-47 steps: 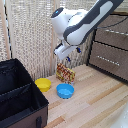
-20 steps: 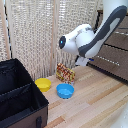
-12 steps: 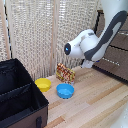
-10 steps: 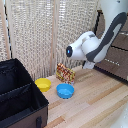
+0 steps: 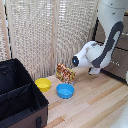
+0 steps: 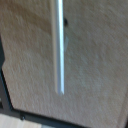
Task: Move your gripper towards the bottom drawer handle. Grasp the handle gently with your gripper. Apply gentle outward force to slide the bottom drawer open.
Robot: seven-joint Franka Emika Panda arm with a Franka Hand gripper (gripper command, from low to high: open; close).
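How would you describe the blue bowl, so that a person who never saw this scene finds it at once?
Start at the big black fabric case at the exterior view's left, standing on the light wooden table top. Just beyond its corner lie two small bowls. The blue bowl is nearer the camera; the yellow bowl lies closer to the curtain.

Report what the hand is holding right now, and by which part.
Cannot be told. The hand's fingers show in neither view. The wrist view shows only the bottom drawer handle against the bottom drawer front, with no finger on it.
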